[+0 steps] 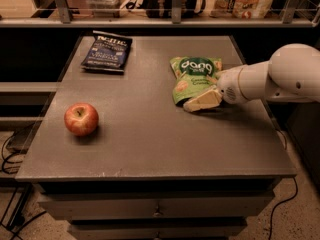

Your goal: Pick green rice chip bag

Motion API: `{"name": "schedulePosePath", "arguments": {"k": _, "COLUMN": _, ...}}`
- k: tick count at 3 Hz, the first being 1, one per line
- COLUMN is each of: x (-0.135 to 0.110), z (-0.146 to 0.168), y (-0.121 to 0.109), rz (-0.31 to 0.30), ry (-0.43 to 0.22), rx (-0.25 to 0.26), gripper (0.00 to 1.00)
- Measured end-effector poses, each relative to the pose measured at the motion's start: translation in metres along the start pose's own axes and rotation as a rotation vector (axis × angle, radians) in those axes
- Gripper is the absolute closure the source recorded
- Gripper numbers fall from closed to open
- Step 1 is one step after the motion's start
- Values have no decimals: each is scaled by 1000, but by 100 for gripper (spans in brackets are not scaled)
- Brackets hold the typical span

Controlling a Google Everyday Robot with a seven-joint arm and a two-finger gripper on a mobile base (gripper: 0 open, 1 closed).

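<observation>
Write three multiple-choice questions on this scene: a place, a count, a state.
1. Where is the gripper? A above the apple; B at the near edge of the green rice chip bag; C on the dark blue chip bag.
2. How many chip bags lie on the table? A one; B two; C four.
3. The apple is: A whole; B halved; C peeled.
Answers: 1 B, it sits at the bag's lower corner. 2 B, one green, one dark blue. 3 A, red skin unbroken, stem dimple up.
</observation>
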State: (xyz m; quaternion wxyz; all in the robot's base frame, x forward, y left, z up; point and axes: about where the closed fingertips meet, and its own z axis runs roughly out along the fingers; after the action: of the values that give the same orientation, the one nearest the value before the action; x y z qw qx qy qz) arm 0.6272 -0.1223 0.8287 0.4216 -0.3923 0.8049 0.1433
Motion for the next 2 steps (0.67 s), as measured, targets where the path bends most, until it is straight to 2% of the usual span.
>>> {"name": "schedulePosePath", "arguments": {"k": 1, "x": 2, "z": 4, "y": -7, "rz": 9, "ry": -1, "rx": 18, "gripper": 40}}
{"name": "schedulePosePath", "arguments": {"k": 2, "x": -7, "z": -3, "y": -13, "rz": 46, "ry": -46, "rx": 13, "gripper": 63}}
